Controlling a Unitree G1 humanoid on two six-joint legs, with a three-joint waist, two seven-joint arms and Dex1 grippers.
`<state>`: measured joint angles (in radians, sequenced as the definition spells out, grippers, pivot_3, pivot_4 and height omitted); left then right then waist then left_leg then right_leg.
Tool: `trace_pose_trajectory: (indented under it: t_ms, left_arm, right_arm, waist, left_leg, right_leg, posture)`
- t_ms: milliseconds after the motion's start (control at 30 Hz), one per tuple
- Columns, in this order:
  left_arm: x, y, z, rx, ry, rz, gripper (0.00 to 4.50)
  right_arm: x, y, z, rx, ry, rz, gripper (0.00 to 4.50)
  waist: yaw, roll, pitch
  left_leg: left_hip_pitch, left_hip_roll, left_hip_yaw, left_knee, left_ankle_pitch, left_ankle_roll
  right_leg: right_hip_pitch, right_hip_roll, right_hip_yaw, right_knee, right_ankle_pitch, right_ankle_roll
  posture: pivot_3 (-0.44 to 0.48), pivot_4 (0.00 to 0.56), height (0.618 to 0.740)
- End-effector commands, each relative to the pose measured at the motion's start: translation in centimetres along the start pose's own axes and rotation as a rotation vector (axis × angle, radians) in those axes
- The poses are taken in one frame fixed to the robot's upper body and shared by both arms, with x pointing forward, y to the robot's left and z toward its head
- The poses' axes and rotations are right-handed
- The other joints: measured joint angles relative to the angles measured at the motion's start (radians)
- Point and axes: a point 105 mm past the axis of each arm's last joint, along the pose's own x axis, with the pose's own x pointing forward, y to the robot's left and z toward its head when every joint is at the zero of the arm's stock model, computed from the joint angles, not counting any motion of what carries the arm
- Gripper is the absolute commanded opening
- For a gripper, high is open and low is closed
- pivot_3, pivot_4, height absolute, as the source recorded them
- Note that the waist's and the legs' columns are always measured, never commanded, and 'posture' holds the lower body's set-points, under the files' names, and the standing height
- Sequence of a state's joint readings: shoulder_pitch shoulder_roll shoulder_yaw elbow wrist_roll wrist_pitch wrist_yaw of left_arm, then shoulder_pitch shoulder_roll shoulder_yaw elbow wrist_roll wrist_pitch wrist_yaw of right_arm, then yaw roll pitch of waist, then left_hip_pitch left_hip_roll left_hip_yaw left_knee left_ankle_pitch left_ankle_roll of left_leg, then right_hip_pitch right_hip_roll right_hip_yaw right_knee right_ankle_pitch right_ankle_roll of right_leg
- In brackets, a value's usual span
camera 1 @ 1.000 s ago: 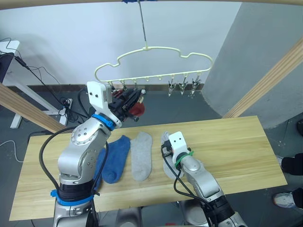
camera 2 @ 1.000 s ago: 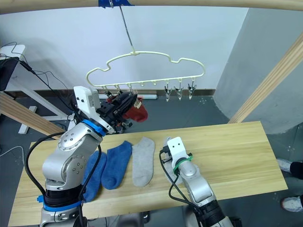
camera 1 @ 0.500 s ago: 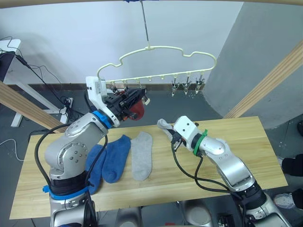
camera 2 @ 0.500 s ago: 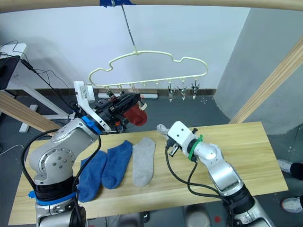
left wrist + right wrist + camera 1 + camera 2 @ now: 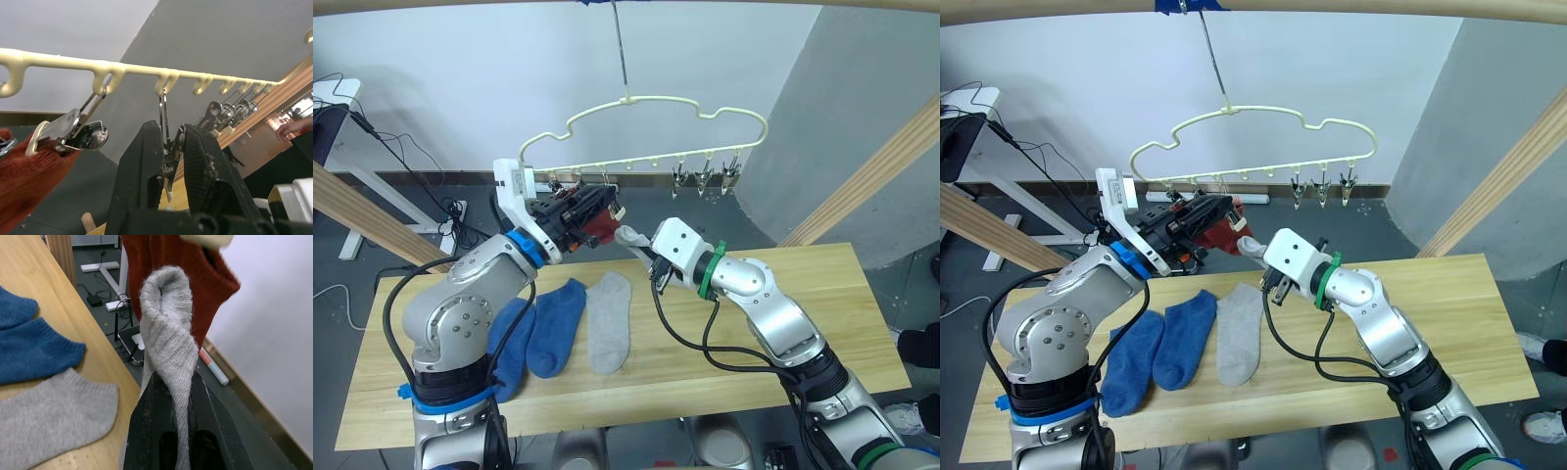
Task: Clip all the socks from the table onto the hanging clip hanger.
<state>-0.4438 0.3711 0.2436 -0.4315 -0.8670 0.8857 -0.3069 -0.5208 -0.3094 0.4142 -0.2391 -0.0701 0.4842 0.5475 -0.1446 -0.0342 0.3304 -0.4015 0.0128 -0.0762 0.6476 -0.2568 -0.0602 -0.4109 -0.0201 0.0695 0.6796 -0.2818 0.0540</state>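
Below the hanger (image 5: 646, 132): left gripper (image 5: 168, 161) squeezing one clip (image 5: 165, 147), beside a hung red sock (image 5: 598, 225). Right gripper (image 5: 168, 396) clamped on a grey sock (image 5: 168, 333), lifted near them. On the table (image 5: 783, 323): two blue socks (image 5: 538, 328), one grey.

Knit grey sock (image 5: 168, 342), shiny metal clip (image 5: 73, 134), matt wood table (image 5: 783, 323).

Grey sock lifted off table
Right gripper (image 5: 168, 382) now carries grey sock (image 5: 168, 328) up from the table (image 5: 783, 294) toward left gripper (image 5: 171, 147) at clip hanger (image 5: 646, 132).
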Motion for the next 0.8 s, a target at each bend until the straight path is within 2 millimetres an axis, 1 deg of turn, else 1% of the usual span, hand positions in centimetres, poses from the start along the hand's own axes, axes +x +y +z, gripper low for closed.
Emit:
trace_pose_trajectory:
  t_ms: [33, 300, 567, 800]
  left_arm:
    - [-0.2, -1.2, 0.8, 0.039, -0.028, -0.045, 0.48]
    - [-0.4, -1.4, 0.3, 0.059, -0.017, -0.057, 0.48]
    - [-0.6, -1.1, 0.1, 0.071, -0.017, -0.043, 0.48]
    - [-0.7, -1.0, -0.3, 0.087, -0.01, -0.042, 0.48]
  right_arm:
    - [0.0, 0.0, 1.5, -0.028, -0.056, 0.008, 0.0]
    - [0.4, -0.2, 2.5, -0.018, -0.079, 0.004, 0.0]
    - [0.3, -0.4, 3.3, -0.005, -0.104, -0.001, 0.0]
    - [0.5, -0.6, 3.6, 0.004, -0.109, -0.007, 0.0]
  waist:
    - [0.0, 0.0, 0.0]
    - [0.0, 0.0, 0.0]
    - [0.0, 0.0, 0.0]
    - [0.0, 0.0, 0.0]
  left_leg:
    - [0.0, 0.0, 0.0, 0.0, 0.0, 0.0]
    - [0.0, 0.0, 0.0, 0.0, 0.0, 0.0]
    - [0.0, 0.001, -0.001, 0.0, 0.0, 0.0]
    - [0.0, 0.0, -0.001, 0.0, 0.0, 0.0]
  right_leg:
    - [0.0, 0.0, 0.0, 0.0, 0.0, 0.0]
    - [0.0, 0.0, 0.0, 0.0, 0.0, 0.0]
    - [0.0, 0.0, 0.0, 0.0, 0.0, 0.0]
    - [0.0, 0.0, 0.0, 0.0, 0.0, 0.0]
  posture:
    - [-0.239, 0.331, 0.74]
    - [-0.237, 0.328, 0.74]
    - [-0.235, 0.326, 0.74]
    - [-0.234, 0.326, 0.74]
